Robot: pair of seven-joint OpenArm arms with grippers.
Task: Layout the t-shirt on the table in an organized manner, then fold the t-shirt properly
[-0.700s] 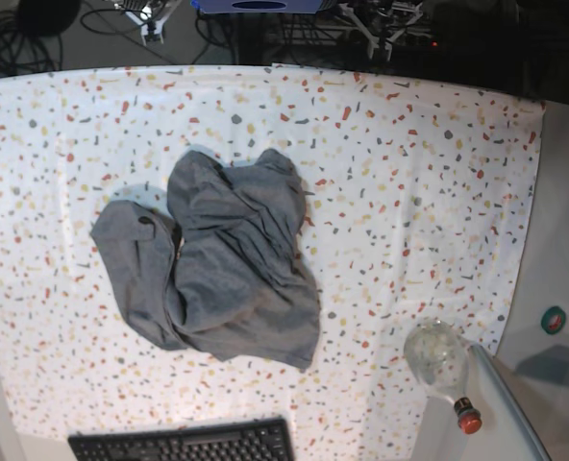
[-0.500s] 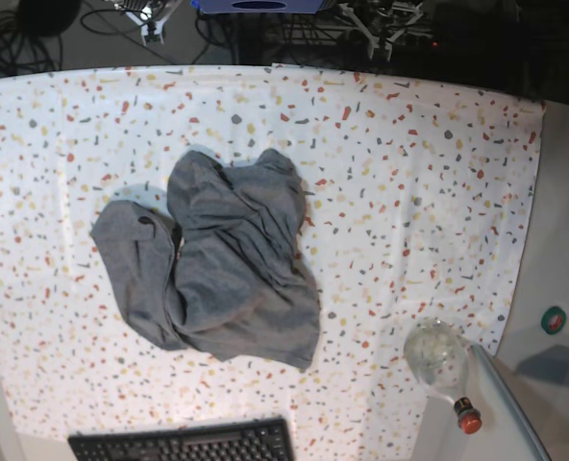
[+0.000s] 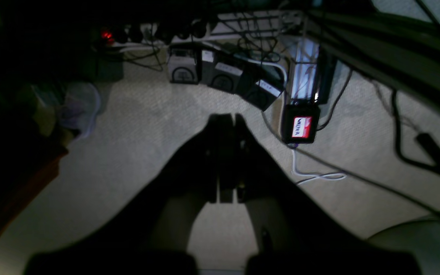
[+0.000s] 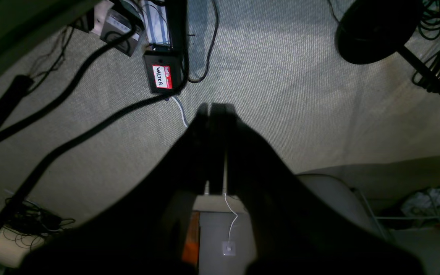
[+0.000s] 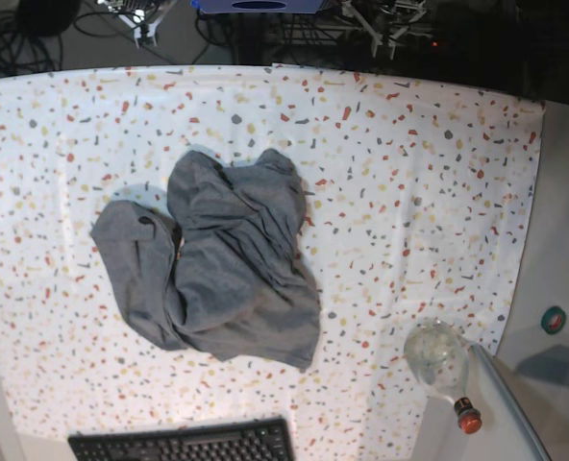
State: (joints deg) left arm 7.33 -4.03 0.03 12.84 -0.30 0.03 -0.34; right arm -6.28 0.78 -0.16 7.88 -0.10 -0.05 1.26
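The floor [image 4: 300,76] is pale woven carpet; black cables [image 4: 71,141] run across it; a small black box [image 3: 300,128] with a red and white name sticker sits there; dim light.

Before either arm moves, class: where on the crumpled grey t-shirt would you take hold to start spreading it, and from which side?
Probably grip the t-shirt at the loose lobe on the base view's left, coming from above on that side. It sticks out from the heap, lying flatter on the table, so it should pull clear without dragging the bunched folds.
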